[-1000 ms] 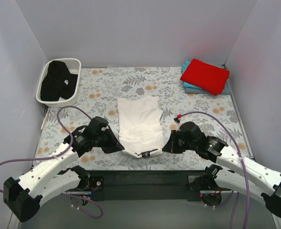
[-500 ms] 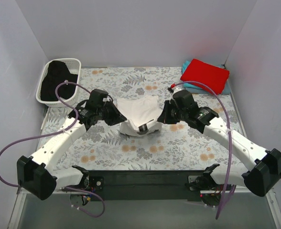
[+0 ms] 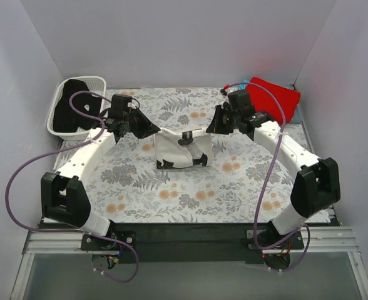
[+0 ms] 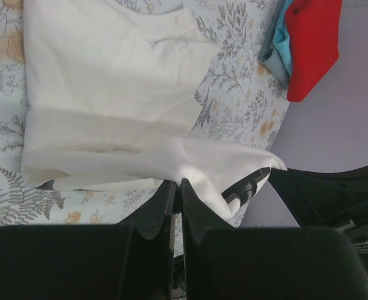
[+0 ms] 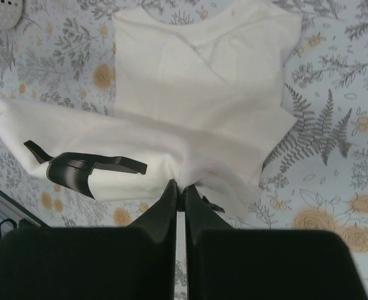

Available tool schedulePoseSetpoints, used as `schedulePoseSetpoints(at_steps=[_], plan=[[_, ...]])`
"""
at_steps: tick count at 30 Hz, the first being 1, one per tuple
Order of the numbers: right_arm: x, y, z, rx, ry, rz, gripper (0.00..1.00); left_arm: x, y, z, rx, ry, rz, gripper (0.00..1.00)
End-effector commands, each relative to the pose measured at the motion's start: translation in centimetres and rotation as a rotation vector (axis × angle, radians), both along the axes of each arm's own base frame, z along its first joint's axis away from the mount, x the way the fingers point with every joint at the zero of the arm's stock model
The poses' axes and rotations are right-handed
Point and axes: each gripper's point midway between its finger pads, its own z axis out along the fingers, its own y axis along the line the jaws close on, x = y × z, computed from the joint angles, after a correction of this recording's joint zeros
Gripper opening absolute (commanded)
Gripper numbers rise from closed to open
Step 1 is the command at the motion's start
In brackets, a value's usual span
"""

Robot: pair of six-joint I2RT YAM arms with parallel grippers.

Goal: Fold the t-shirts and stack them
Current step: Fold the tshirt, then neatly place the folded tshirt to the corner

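Note:
The white t-shirt [image 3: 179, 152] with black print lies in the middle of the table, its near half lifted and folded toward the back. My left gripper [image 3: 151, 129] is shut on its left corner, seen in the left wrist view [image 4: 177, 185]. My right gripper [image 3: 214, 127] is shut on its right corner, seen in the right wrist view [image 5: 179, 186]. The white shirt also shows in the left wrist view [image 4: 109, 112] and the right wrist view [image 5: 196, 106]. A folded red t-shirt [image 3: 273, 99] lies on a teal one [image 3: 293, 111] at the back right. A black t-shirt [image 3: 71, 106] sits in the basket.
A white lattice basket [image 3: 95, 82] stands at the back left. The floral table cloth [image 3: 171, 194] covers the table. Walls close in on the left, back and right. The red and teal stack also shows in the left wrist view [image 4: 309, 44].
Both grippers have carried the shirt's near edge from the front of the table up and toward the back, folding it over the far half. The black print now faces up.

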Motion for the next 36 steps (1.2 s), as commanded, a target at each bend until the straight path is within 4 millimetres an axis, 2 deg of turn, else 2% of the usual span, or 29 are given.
schedulePoseSetpoints(at_steps=[1, 2, 4, 5, 6, 8, 9, 10, 11, 12, 13, 14, 15, 16, 17, 18, 19, 20, 22, 23, 24, 25, 26, 27, 29, 30, 33, 34, 36], plan=[[3.6, 1.6, 3.2, 0.065, -0.109, 0.049, 0.01, 3.0, 0.3, 2.2, -0.029, -0.090, -0.005, 0.00], [5.1, 1.7, 3.1, 0.064, -0.112, 0.045, 0.01, 3.9, 0.4, 1.5, -0.029, -0.084, -0.002, 0.00], [6.6, 2.0, 2.7, 0.069, -0.109, 0.051, 0.01, 5.5, 0.9, 1.1, -0.034, -0.088, 0.007, 0.00], [7.8, 2.3, 3.6, 0.081, -0.139, 0.055, 0.01, 6.3, 1.0, 0.9, -0.031, -0.096, 0.009, 0.00], [8.9, 2.6, 1.8, 0.071, -0.114, 0.058, 0.01, 7.6, 1.5, -0.7, -0.021, -0.074, 0.027, 0.00], [10.5, 3.0, 1.2, 0.082, -0.114, 0.064, 0.01, 9.4, 1.5, -1.7, -0.035, -0.098, 0.025, 0.00], [12.3, 3.2, 0.4, 0.086, -0.119, 0.057, 0.01, 11.1, 1.4, -2.8, -0.056, -0.114, 0.021, 0.00], [13.1, 3.2, -0.1, 0.085, -0.120, 0.054, 0.01, 12.2, 1.0, -3.2, -0.083, -0.137, 0.004, 0.00], [14.4, 3.0, -2.5, 0.073, -0.090, 0.041, 0.01, 13.7, 0.5, -2.9, -0.117, -0.186, -0.018, 0.00], [15.3, 3.0, -2.9, 0.080, -0.088, 0.044, 0.05, 14.5, 0.4, -3.7, -0.126, -0.164, -0.029, 0.00], [16.3, 3.1, -2.5, 0.102, -0.094, 0.041, 0.15, 15.8, 0.7, -7.1, -0.101, -0.094, -0.009, 0.11], [17.1, 3.1, -2.7, 0.111, -0.094, 0.042, 0.50, 16.8, 1.1, -7.0, -0.088, -0.093, 0.013, 0.17], [17.8, 2.9, -4.0, 0.110, -0.075, 0.042, 0.72, 17.0, 1.7, -7.8, -0.096, -0.067, 0.046, 0.21], [18.5, 2.8, -3.5, 0.111, -0.090, 0.037, 0.86, 17.1, 2.2, -6.9, -0.101, -0.088, 0.067, 0.31], [18.7, 2.4, -2.9, 0.113, -0.102, 0.037, 0.96, 16.8, 2.7, -6.9, -0.097, -0.095, 0.087, 0.34], [18.9, 1.7, -2.5, 0.109, -0.113, 0.025, 0.97, 16.9, 3.1, -6.2, -0.088, -0.114, 0.100, 0.39], [18.7, 1.2, -2.3, 0.096, -0.119, 0.020, 0.98, 17.0, 3.9, -4.5, -0.048, -0.165, 0.117, 0.41], [18.4, 0.9, -0.6, 0.096, -0.148, 0.012, 0.98, 16.6, 4.4, -4.3, -0.020, -0.156, 0.127, 0.42], [17.7, 0.5, -0.1, 0.086, -0.157, 0.002, 0.98, 16.1, 5.6, -3.6, 0.032, -0.165, 0.169, 0.44], [16.9, 0.2, -1.0, 0.081, -0.128, 0.000, 0.97, 15.8, 6.0, -2.8, 0.048, -0.175, 0.190, 0.44], [16.1, 0.4, 0.2, 0.095, -0.141, 0.007, 0.97, 15.4, 6.0, -2.8, 0.048, -0.171, 0.186, 0.43], [15.5, 0.7, 0.2, 0.099, -0.140, 0.012, 0.96, 15.3, 5.9, -2.7, 0.044, -0.174, 0.181, 0.38], [14.7, 0.8, -0.4, 0.101, -0.129, 0.014, 0.94, 15.1, 5.4, -2.7, 0.034, -0.168, 0.174, 0.34], [13.9, 1.7, -0.5, 0.121, -0.111, 0.030, 0.91, 15.1, 4.6, -2.9, 0.023, -0.159, 0.150, 0.25], [12.4, 3.2, -1.3, 0.147, -0.091, 0.061, 0.81, 14.7, 3.0, -3.6, 0.007, -0.134, 0.115, 0.20], [11.8, 3.8, -1.6, 0.164, -0.075, 0.073, 0.79, 14.5, 2.3, -4.0, -0.006, -0.118, 0.097, 0.14], [10.2, 5.7, -3.4, 0.184, -0.035, 0.118, 0.72, 13.0, -0.2, -5.6, -0.025, -0.068, 0.059, 0.03], [9.9, 6.0, -3.9, 0.196, -0.016, 0.124, 0.70, 12.1, -0.7, -6.8, -0.025, -0.038, 0.048, 0.00], [9.0, 6.5, -5.6, 0.212, 0.034, 0.146, 0.62, 10.6, -2.1, -8.2, -0.030, -0.001, 0.030, 0.00]])
